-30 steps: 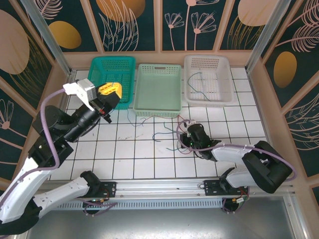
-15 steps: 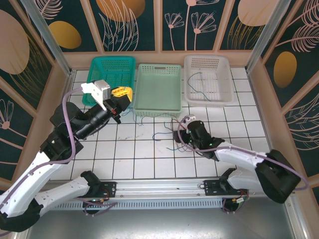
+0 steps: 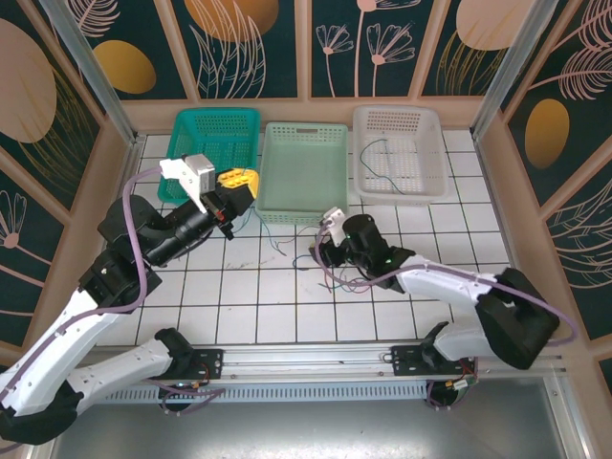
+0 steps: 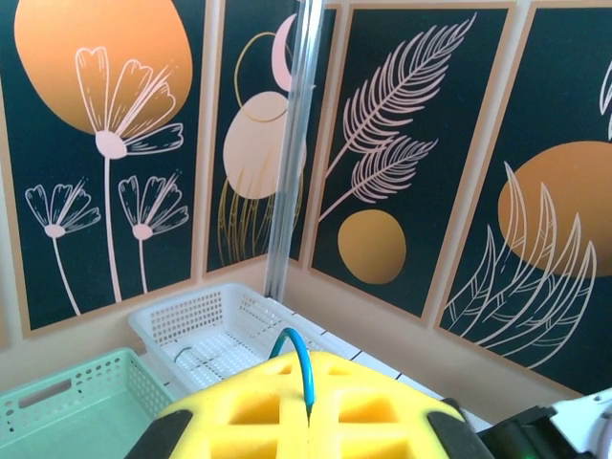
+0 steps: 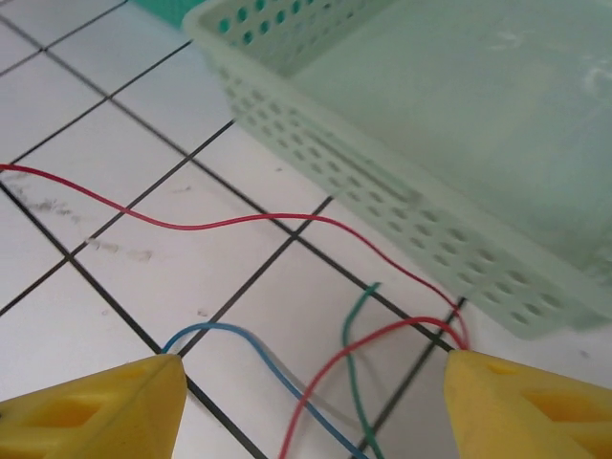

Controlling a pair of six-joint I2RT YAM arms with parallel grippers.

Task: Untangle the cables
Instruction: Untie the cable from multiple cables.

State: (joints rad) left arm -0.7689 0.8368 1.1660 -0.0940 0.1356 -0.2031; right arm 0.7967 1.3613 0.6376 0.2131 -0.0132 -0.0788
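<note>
The white tiled worktop [image 3: 249, 296] is carrying three baskets along its far edge: a teal basket [image 3: 218, 112], a pale green basket [image 3: 304, 127] and a white basket [image 3: 397, 109], the last with one thin cable [image 3: 382, 158] lying in it. The left gripper [image 3: 234, 182] is hanging raised over the worktop's far left part, its jaws pinching a blue cable [image 4: 298, 349] that is trailing down toward the tiles. The right gripper [image 5: 316, 382] is sitting low near the middle of the worktop, just in front of the pale green basket, with its jaws standing wide. Between them the loose cables [image 3: 287, 249] are crossing: a red cable [image 5: 239, 222], a green cable [image 5: 354, 325] and a blue loop [image 5: 239, 337]; whether that loop belongs to the lifted cable I cannot tell. Probably the right jaws are lining up on one strand. Closing on the red alone, away from the crossing, while the left is keeping the blue taut, should be letting them slide apart without dragging the green along.
</note>
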